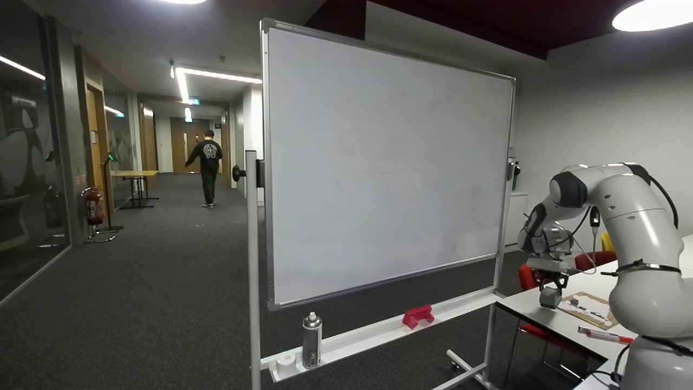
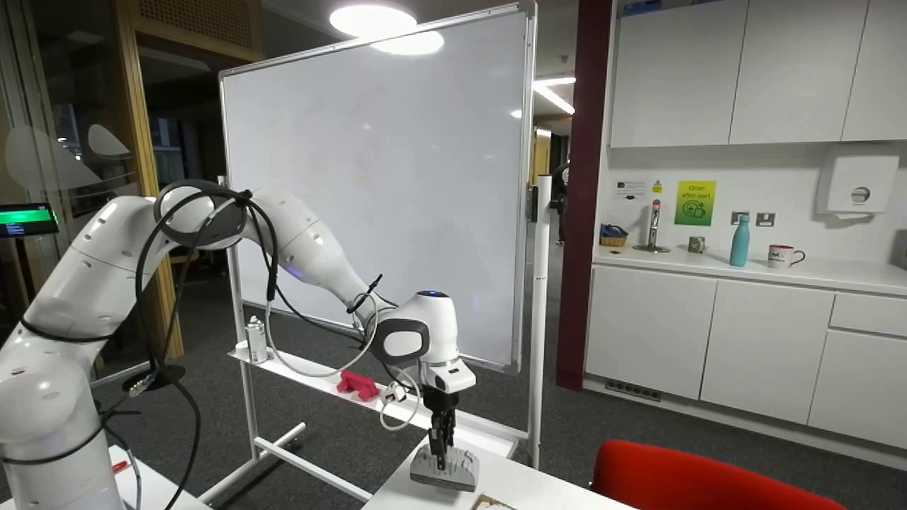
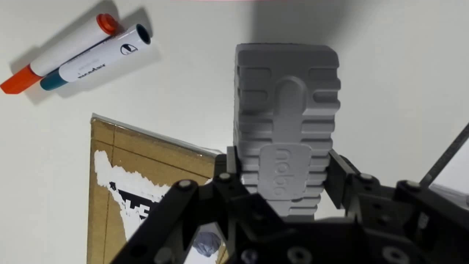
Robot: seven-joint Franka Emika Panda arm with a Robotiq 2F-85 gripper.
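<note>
In the wrist view, pens lie on the table, then card, then the eraser — clasped by the gripper, over the table (I cannot tell whether it touches). Grasping looks done — release, not yet.

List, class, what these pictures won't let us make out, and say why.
Eraser, wrist view: underside hidden by its own body.
Cardboard, wrist view: print partly covered by the gripper.
Robot arm, in both exterior views: lower end cut off by the bottom edge.
White mug, in an exterior view: print too small to read.
</note>
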